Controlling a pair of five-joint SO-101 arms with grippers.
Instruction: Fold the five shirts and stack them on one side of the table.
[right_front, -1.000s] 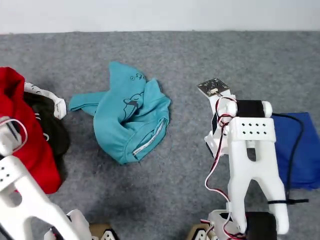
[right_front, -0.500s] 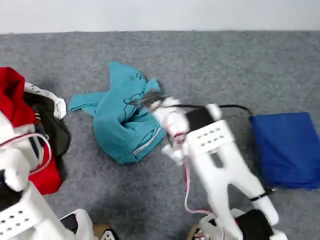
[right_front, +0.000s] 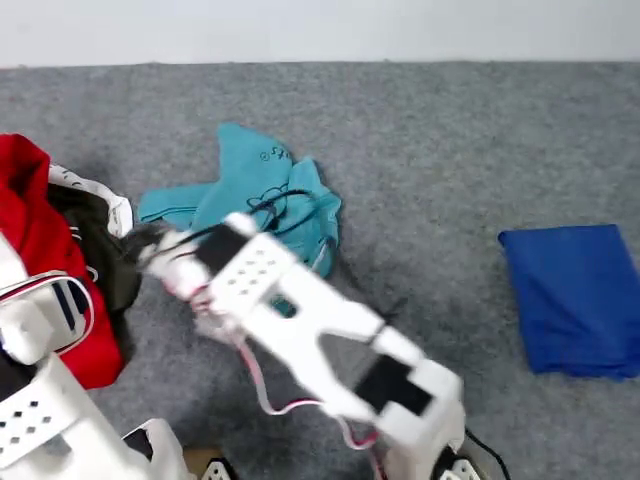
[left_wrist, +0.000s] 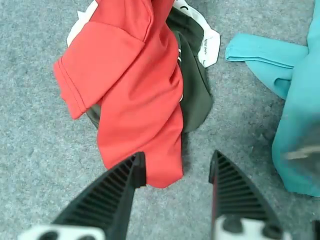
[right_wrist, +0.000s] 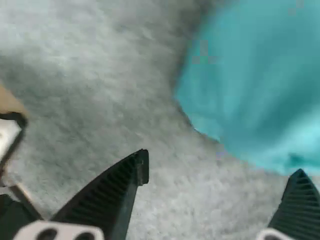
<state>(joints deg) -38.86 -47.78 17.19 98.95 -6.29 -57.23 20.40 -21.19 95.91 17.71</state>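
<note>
The teal shirt (right_front: 262, 190) lies crumpled left of centre in the high view. Its long axis runs from a point at the upper end down towards the lower frame. One sleeve sticks out flat to the left, ending near the white-trimmed collar (right_front: 108, 203) of the dark shirt (right_front: 112, 268). The right arm (right_front: 300, 320) reaches from the bottom of the frame diagonally up and left across the teal shirt's lower half. The right gripper (right_front: 150, 245) sits just off the shirt's lower left edge, between it and the dark shirt. From its wrist, the right gripper (right_wrist: 221, 165) has its fingers spread wide with nothing between them, over grey table at the teal hem.

The red shirt (right_front: 45, 260) hangs along the left edge, long axis top to bottom, draped over the dark shirt, which peeks out on its right. The left arm (right_front: 40, 420) stands at lower left. The left gripper (left_wrist: 178, 157) is parted moderately and holds nothing, hovering at the red shirt's lower hem.

The blue shirt (right_front: 575, 300) lies folded flat at the right edge, a neat rectangle slightly tilted and running off the frame. A broad stretch of table (right_front: 430, 150) separates it from the teal shirt, and a grey band runs along the top below the wall.
</note>
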